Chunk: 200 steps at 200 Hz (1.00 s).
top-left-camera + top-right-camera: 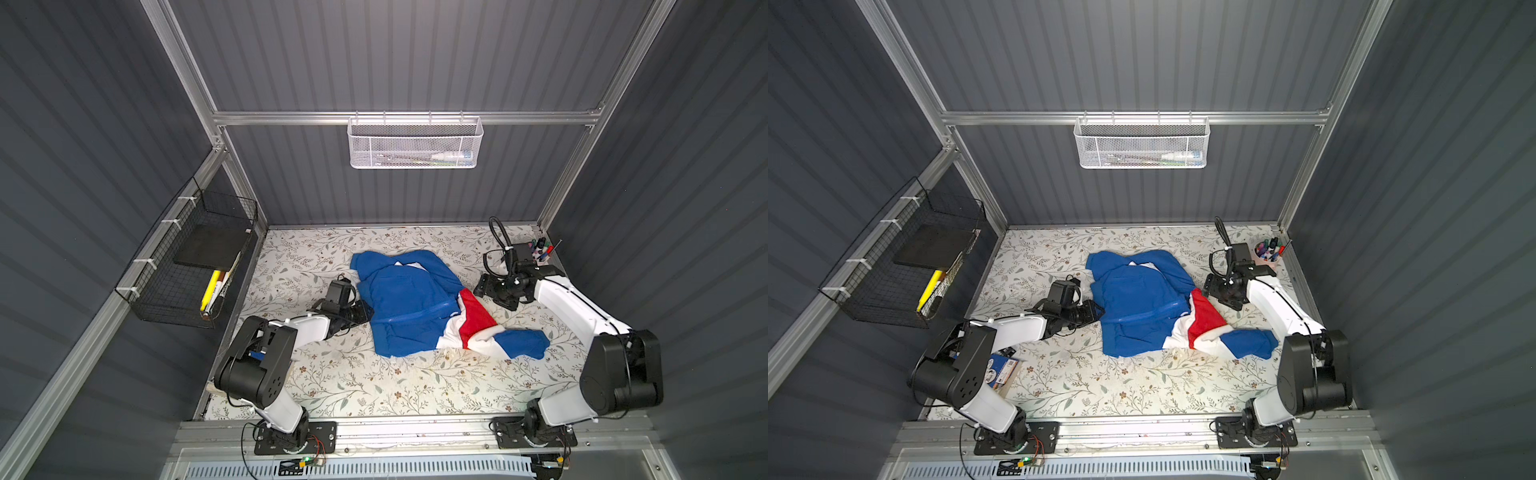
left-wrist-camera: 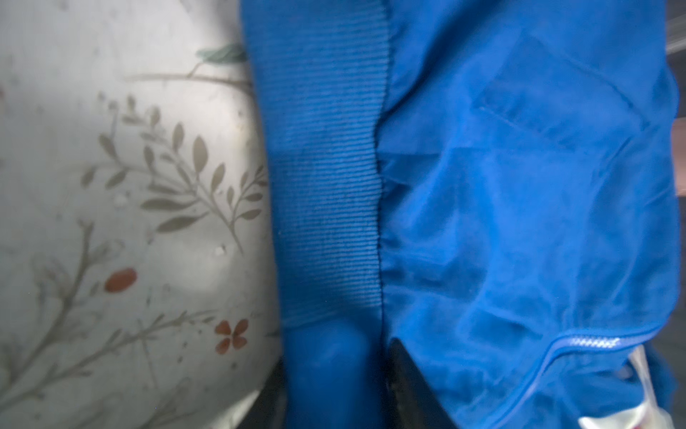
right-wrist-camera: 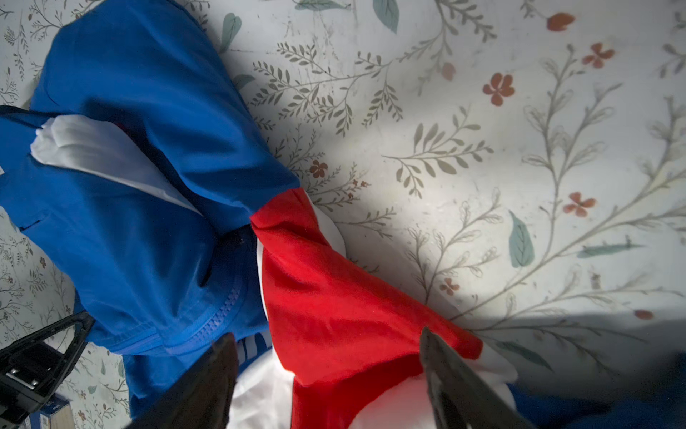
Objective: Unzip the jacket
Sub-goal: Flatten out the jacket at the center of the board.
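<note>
**Item:** jacket [image 1: 411,307], royal blue with red and white bands.

**Location:** middle of the floral tabletop [image 1: 374,386], rumpled but lying flat between the two arms. The ribbed hem [image 2: 326,185] faces the left arm. The red band [image 1: 476,316] and one sleeve [image 1: 523,343] face the right arm.

**Left tool** [image 1: 363,312]: low at the hem edge, touching the cloth. In the left wrist view the hem lies between the two dark fingers, one on each side of it. Whether the cloth is pinched between them cannot be told.

**Right tool** [image 3: 324,334]: released, its fingers wide apart. It is poised above the red band and grips nothing.

**Both top views only:**
- the jacket's whole outline
- the zipper [image 1: 415,316], running across the front from the hem side toward the red band

**Left wrist view only:**
- the ribbing of the hem
- a pocket seam
- a short stretch of pale zipper teeth

**Right wrist view only:**
- joined zipper teeth beside the red band
- a scrap of white lettering [image 3: 252,345], partly hidden by a finger

**Also present:**
- cup of markers [image 1: 1268,249], far corner behind the right arm
- white mesh basket [image 1: 413,143], on the back rail
- black wire basket [image 1: 195,266], on the side wall
</note>
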Motion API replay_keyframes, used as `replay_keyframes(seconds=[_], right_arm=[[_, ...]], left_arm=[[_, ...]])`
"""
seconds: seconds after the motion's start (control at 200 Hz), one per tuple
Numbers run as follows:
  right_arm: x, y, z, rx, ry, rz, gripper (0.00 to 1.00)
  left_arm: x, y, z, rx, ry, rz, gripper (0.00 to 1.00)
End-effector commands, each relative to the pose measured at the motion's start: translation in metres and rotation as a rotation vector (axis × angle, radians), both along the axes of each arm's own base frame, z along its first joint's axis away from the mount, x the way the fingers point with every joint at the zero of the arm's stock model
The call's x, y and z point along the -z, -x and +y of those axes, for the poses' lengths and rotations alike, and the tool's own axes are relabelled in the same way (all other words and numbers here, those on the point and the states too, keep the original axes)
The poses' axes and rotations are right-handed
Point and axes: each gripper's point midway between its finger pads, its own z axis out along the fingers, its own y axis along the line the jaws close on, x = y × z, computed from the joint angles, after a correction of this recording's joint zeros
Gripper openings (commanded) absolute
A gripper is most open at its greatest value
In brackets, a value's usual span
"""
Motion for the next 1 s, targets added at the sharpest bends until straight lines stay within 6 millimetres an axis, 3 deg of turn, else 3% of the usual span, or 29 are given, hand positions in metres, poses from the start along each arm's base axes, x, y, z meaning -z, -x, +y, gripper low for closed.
replay_keyframes(seconds=[0.0,0.07,0.215,0.415,0.52,0.595,0.665,0.74,0.856,0.891,0.996], right_arm=[[-0.003,-0.019,0.017,-0.102,0.009,-0.032,0.81],[0.002,-0.029,0.023,-0.126,0.011,-0.024,0.84],[0.015,-0.046,0.031,-0.189,0.031,0.0,0.88],[0.042,-0.048,0.055,-0.317,0.036,0.069,0.91],[0.06,-0.049,0.059,-0.332,0.073,0.116,0.91],[0.071,-0.049,0.054,-0.317,0.109,0.162,0.82],[0.072,-0.051,0.053,-0.298,0.114,0.172,0.54],[0.057,-0.056,0.052,-0.272,0.113,0.116,0.26],[0.007,-0.066,0.031,-0.186,0.208,-0.035,0.05],[-0.011,-0.068,0.02,-0.149,0.257,-0.082,0.0],[-0.07,-0.064,-0.012,-0.064,0.395,-0.225,0.0]], left_arm=[[-0.002,0.001,0.003,-0.006,-0.027,-0.005,0.15],[-0.006,0.0,0.01,-0.033,-0.06,-0.009,0.0],[-0.017,0.004,0.023,-0.077,-0.103,-0.019,0.0],[-0.041,0.004,0.032,-0.119,-0.117,-0.071,0.0],[-0.06,0.0,0.032,-0.14,-0.087,-0.119,0.0],[-0.072,0.0,0.035,-0.161,-0.076,-0.137,0.0],[-0.082,-0.001,0.039,-0.179,-0.083,-0.154,0.0],[-0.095,-0.003,0.041,-0.196,-0.083,-0.176,0.0],[-0.116,-0.013,0.037,-0.193,-0.07,-0.214,0.0],[-0.123,-0.017,0.037,-0.194,-0.073,-0.226,0.0],[-0.149,-0.03,0.041,-0.221,-0.1,-0.267,0.0]])
